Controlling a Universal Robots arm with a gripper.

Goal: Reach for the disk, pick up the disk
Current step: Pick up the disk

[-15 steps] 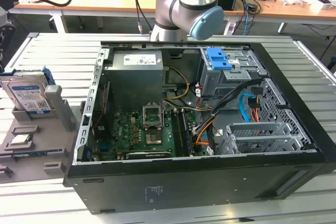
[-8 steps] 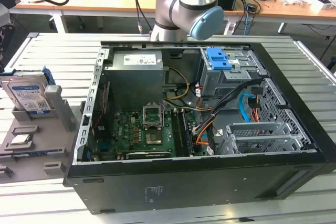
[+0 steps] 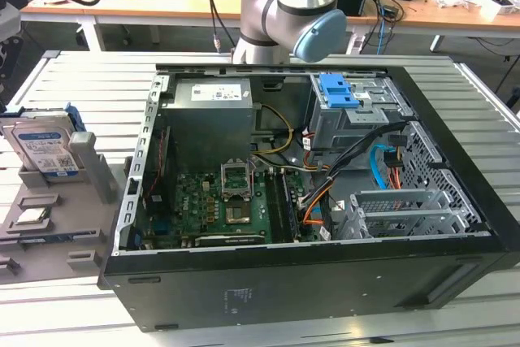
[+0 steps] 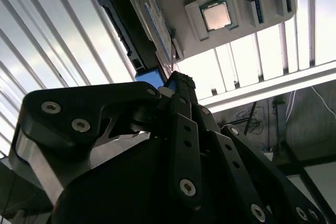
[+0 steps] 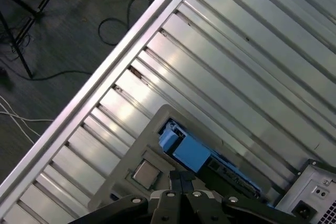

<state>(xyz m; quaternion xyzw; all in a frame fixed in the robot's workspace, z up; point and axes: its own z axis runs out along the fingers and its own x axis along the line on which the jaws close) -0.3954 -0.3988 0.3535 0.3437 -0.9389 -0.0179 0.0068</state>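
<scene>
Exterior view's left side has the disk (image 3: pixel 42 150) standing on edge in a grey holder (image 3: pixel 91 166) on the tabletop (image 3: pixel 89 71). In the first wrist view the pincer (image 5: pixel 181 181) is closed, empty, near the disk (image 5: pixel 191 153).

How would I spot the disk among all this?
At the exterior view's left, beside the open computer case, sits a grey holder. The disk stands upright in it, blue-framed with a white-and-blue label; the small square chip lies flat.
</scene>
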